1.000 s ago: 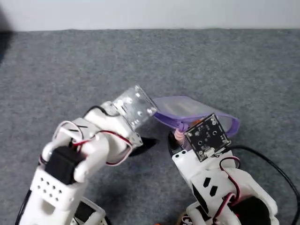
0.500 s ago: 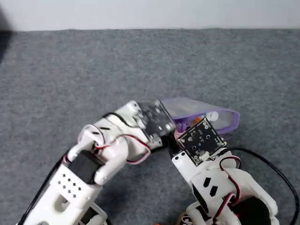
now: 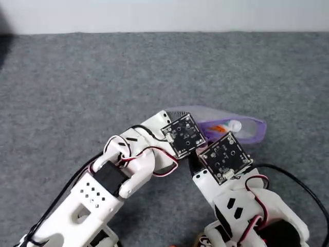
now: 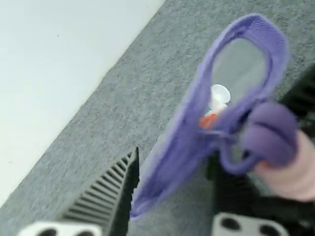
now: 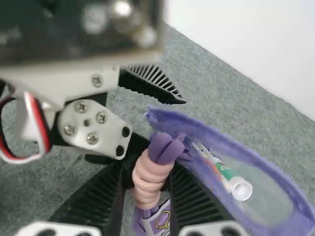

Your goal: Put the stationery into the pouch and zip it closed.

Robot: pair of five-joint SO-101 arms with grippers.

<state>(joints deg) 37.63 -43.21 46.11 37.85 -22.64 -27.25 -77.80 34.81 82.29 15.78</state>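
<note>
A purple pouch hangs above the grey carpet with its mouth open. Inside it lies a pen-like stationery item with a white cap, which also shows in the wrist views as stationery. My right gripper is shut on the pouch's zipper pull, a purple strap with a pink ribbed cord. My left gripper is open, its ribbed finger beside the pouch's near end, and the pull hangs close by.
Both arms crowd together at the pouch's left end, wrists almost touching. Bare grey carpet spreads to the left and behind. A white wall borders the far edge.
My left arm has swung right, up to the pouch's left end beside the right wrist. The pouch has shifted slightly right, and its mouth shows wider.
</note>
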